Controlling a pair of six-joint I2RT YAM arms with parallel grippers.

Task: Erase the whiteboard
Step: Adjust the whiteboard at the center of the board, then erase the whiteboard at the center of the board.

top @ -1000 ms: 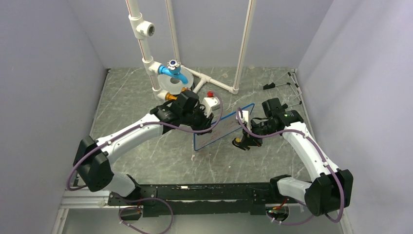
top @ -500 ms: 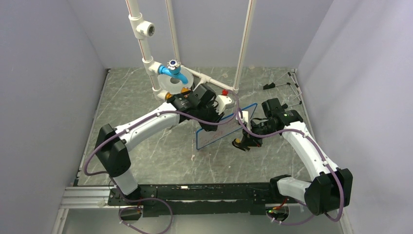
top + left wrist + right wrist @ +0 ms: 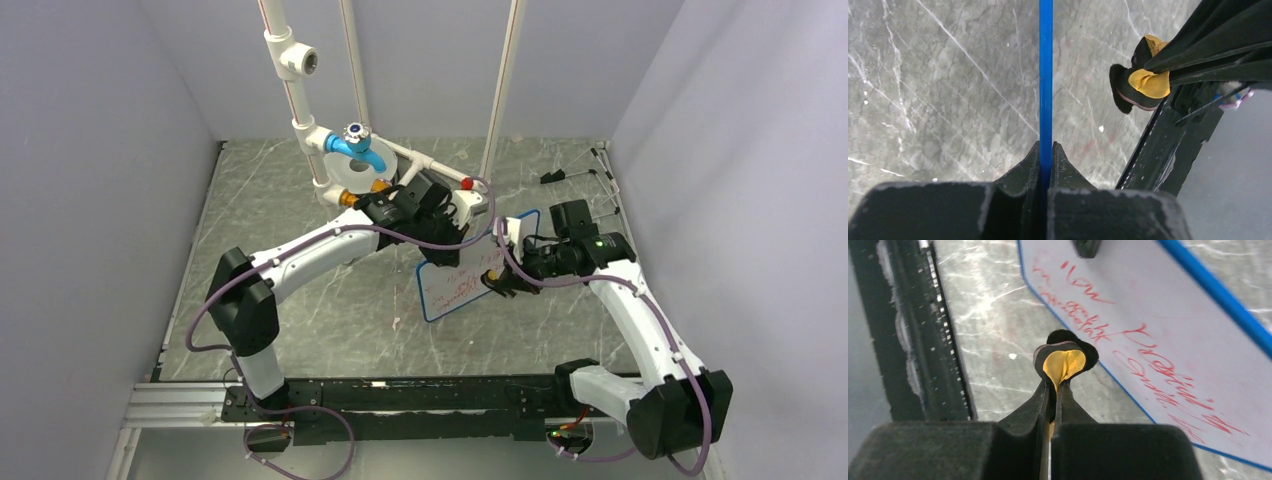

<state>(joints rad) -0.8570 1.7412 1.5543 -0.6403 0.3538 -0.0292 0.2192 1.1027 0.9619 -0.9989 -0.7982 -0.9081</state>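
Since a second ago my left gripper point(image 3: 1046, 150) has pinched shut on the blue rim of the whiteboard point(image 3: 462, 285) and swung it closer to the right gripper point(image 3: 1054, 387), which is clamped on a yellow-and-black eraser pad point(image 3: 1063, 360). The board hangs tilted above the table point(image 3: 290, 220), just right of its middle. Red writing covers its face; I judge that wiping hasn't begun, so all of it remains.

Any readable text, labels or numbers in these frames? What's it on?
Red handwriting, several lines, on the whiteboard: a loose scrawl, not legible as words.
On the yellow-and-black pad: no print visible.
Nothing else legible in any view.
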